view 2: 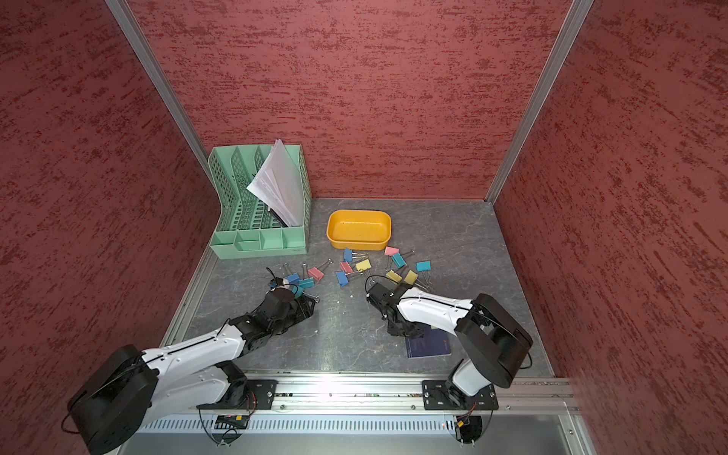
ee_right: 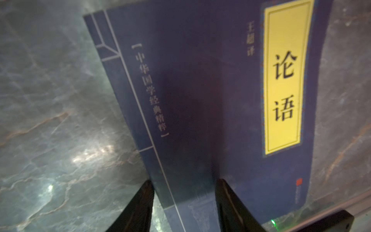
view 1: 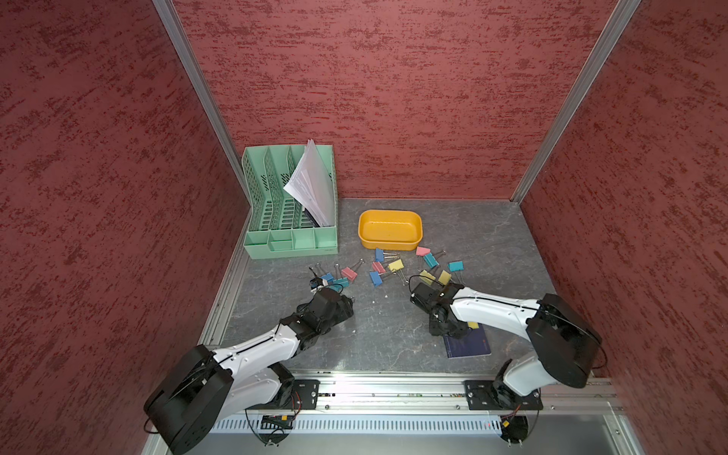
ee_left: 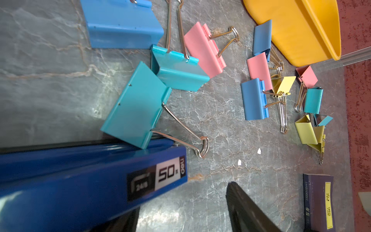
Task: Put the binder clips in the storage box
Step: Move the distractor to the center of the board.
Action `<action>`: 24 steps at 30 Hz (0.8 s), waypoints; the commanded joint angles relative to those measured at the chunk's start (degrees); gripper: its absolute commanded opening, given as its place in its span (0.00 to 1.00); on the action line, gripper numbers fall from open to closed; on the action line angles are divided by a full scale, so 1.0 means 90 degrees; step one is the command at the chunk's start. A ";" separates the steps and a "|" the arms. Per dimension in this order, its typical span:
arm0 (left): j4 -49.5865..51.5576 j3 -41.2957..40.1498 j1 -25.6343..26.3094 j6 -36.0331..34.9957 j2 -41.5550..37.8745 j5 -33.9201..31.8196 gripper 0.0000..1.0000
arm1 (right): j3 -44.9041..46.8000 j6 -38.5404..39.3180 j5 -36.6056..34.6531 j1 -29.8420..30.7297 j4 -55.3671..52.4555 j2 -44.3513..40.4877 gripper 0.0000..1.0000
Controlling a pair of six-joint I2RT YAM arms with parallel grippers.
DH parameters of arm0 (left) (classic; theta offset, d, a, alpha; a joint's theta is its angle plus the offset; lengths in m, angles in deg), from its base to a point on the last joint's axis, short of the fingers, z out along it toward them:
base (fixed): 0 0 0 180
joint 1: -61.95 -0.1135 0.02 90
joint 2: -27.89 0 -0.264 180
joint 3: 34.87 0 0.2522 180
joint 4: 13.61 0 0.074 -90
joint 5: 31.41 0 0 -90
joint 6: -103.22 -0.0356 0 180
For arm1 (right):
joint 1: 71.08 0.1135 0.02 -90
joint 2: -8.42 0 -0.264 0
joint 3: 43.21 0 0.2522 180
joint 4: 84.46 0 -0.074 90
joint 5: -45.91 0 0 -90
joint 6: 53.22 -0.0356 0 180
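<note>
1. Left of centre in a top view, the left gripper (view 1: 346, 305) stands released and empty. A teal binder clip (ee_left: 138, 106) lies just ahead of it, its long edge slanting across the wrist view, touching the blue stapler (ee_left: 70, 176).
2. Mid-frame, the other binder clips (view 1: 379, 268) lie scattered just below the empty storage box (view 1: 390, 243).
3. On the right, the right gripper (ee_right: 184, 181) hangs parted and empty over a blue book (ee_right: 200, 80), with no clip in its wrist view. I'd judge the left arm nearer.
</note>
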 commanded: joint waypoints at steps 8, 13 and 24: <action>0.0015 -0.0279 -0.0479 -0.0226 -0.0312 0.0336 0.71 | 0.0337 0.0835 -0.0731 -0.1988 -0.0472 -0.0255 0.53; 0.0023 -0.0208 -0.0720 -0.0246 -0.0258 0.0508 0.71 | 0.0155 0.1193 -0.0588 -0.2563 -0.0236 0.0202 0.54; 0.0886 0.0177 -0.1157 -0.0411 -0.0655 0.0258 0.74 | -0.0327 0.1926 -0.1122 -0.4347 -0.0254 -0.0530 0.57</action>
